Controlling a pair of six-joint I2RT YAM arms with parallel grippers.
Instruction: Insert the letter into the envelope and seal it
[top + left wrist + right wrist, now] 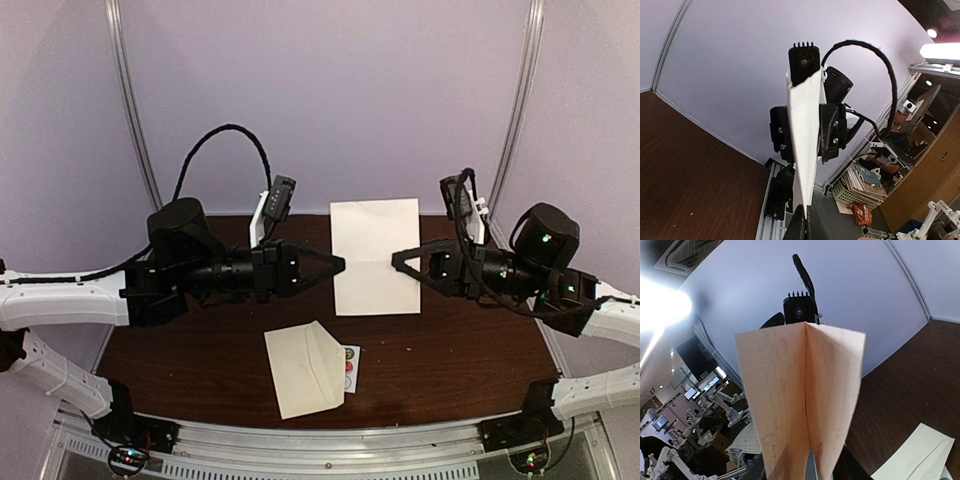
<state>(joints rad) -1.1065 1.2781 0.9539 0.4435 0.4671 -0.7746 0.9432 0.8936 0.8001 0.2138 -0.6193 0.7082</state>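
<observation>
Cream paper envelope (305, 370), triangular flap, creased rectangular letter (375, 240)

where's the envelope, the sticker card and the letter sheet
envelope (303, 372): top view, middle of its cream body
sticker card (351, 369): top view, strip showing beside the envelope
letter sheet (375, 235): top view, upper half of the sheet

Arms reach inward; left gripper (342, 263) clamped, right gripper (393, 257) opposite.

The envelope (305, 372) is cream, the letter (375, 250) white to pinkish, the table (460, 340) dark brown.
</observation>
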